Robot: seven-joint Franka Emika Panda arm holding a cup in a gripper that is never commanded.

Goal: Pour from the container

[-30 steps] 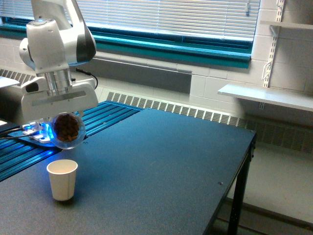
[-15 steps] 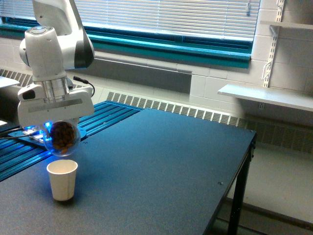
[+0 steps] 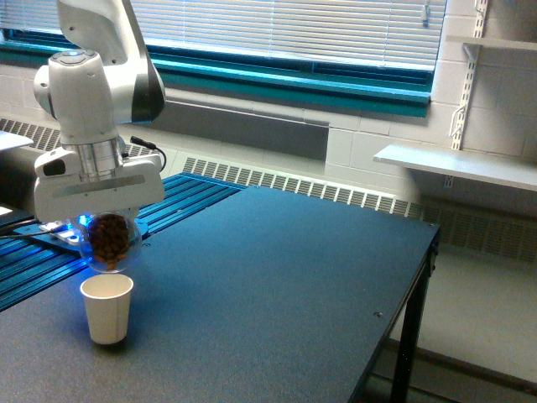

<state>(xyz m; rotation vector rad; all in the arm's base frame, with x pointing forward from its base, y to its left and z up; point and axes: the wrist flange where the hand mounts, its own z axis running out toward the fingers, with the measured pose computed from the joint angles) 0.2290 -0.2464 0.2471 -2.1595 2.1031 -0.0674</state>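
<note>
Gripper [image 3: 107, 220] clamped on container [image 3: 109, 242], poised just above paper cup [image 3: 107, 307] near table [image 3: 277, 277] front-left corner. Pour apparently imminent; further tilt over the rim needed next.

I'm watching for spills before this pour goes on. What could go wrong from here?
1. The clear container hangs just above the paper cup, whose mouth looks no wider than it. Brown bits could miss the rim and scatter over the table.
2. The paper cup stands free and looks light. If the container dips and touches its rim, it may tip.
3. The bits may drop in one clump and bounce out.
</note>
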